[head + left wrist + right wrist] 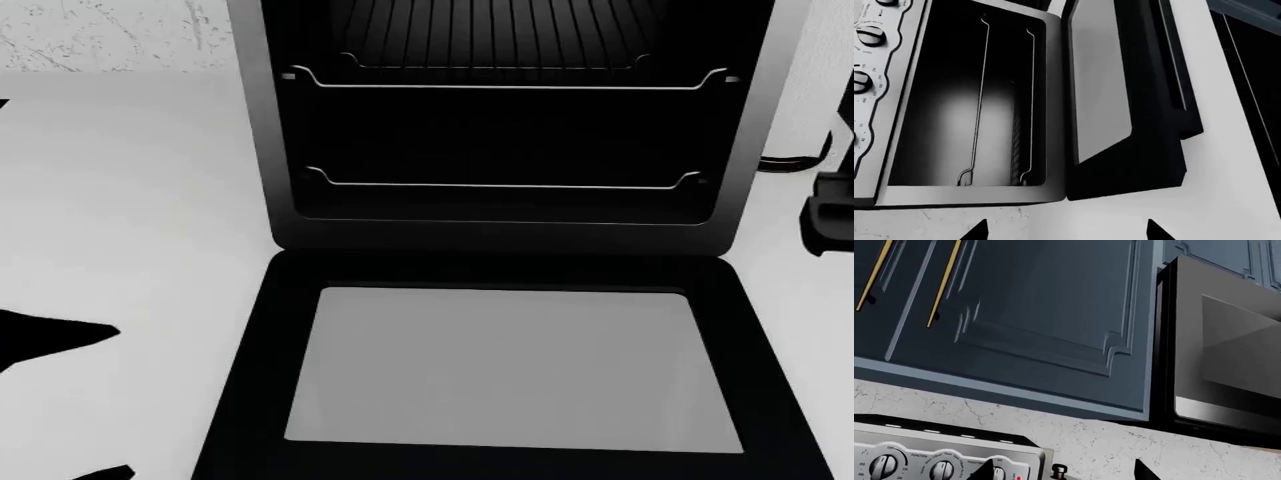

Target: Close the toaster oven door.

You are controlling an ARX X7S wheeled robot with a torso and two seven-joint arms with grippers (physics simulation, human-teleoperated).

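The toaster oven (267,150) stands open in the head view, with two wire racks (507,85) in its dark cavity. The toaster oven door (514,365) lies folded down flat toward me, glass window up. In the left wrist view the cavity (967,100) and the open door (1101,85) fill the frame, with the door's handle edge (1174,60) on the far side. My left gripper (1067,232) is open and empty, just left of the door's front corner, and it also shows in the head view (123,398). My right gripper (1071,472) is open and empty, facing the wall.
A silver knob panel (871,60) runs along the top of the oven's front. The right wrist view shows blue wall cabinets (1041,315), a black microwave (1221,355), a speckled backsplash (1107,440) and a knob panel (934,460). A black arm part (830,215) is right of the oven.
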